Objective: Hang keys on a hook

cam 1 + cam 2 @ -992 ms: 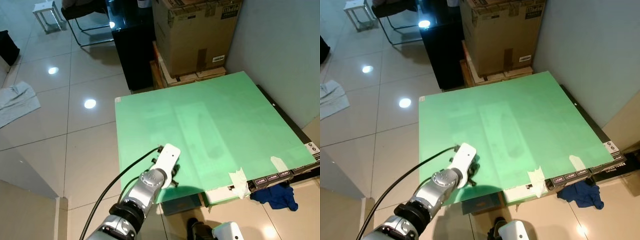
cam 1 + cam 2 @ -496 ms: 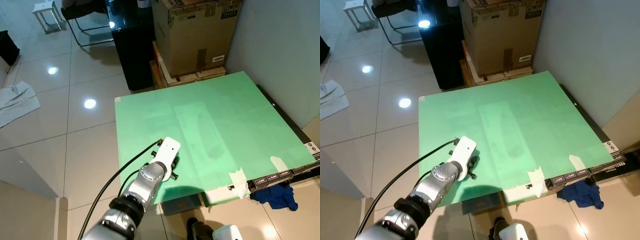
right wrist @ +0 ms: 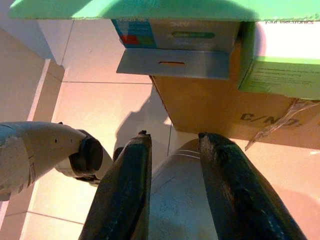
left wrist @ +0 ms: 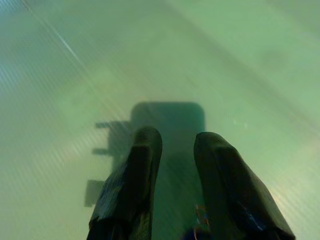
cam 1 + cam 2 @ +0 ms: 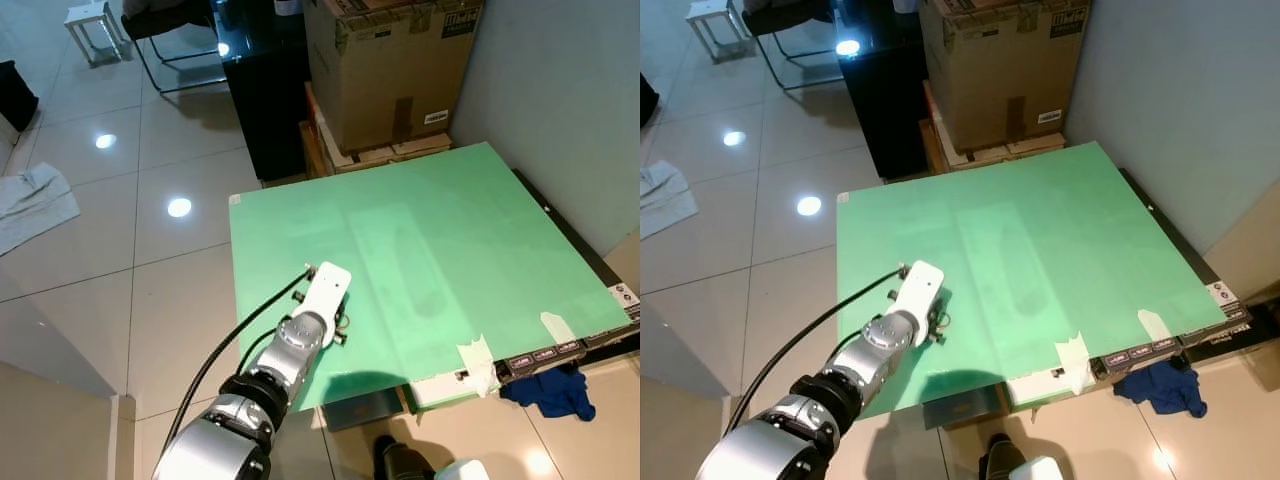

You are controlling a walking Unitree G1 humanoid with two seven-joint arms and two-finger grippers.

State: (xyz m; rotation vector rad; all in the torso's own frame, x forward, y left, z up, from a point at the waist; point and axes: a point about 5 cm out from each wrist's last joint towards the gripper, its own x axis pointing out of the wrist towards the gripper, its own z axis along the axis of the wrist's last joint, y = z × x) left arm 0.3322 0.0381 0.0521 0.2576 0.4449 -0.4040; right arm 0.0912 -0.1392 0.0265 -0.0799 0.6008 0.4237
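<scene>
- While the left arm reaches over the near-left part of the green board [image 5: 420, 240], its left gripper [image 4: 172, 145] hangs just above that surface with a narrow gap between the black fingers [image 4: 137, 165].
- Something small and coppery glints low between those fingers in the left wrist view; whether that is the keys, I cannot tell, and no hook can be made out.
- Right gripper [image 3: 172, 150] hangs low, fingers slightly apart with nothing gripped, above tan floor tiles and a brown carton [image 3: 225, 107] under the board's edge.
- Beyond the board's far edge stands a big cardboard box [image 5: 390, 65], with a black cabinet [image 5: 262, 95] to its left.
- Tape scraps [image 5: 478, 355] sit along the near-right edge; a blue cloth [image 5: 555, 392] lies on the floor just below.
- Glossy pale tiles all round, a grey rag [image 5: 35, 205] off to the left, grey wall on the right.
</scene>
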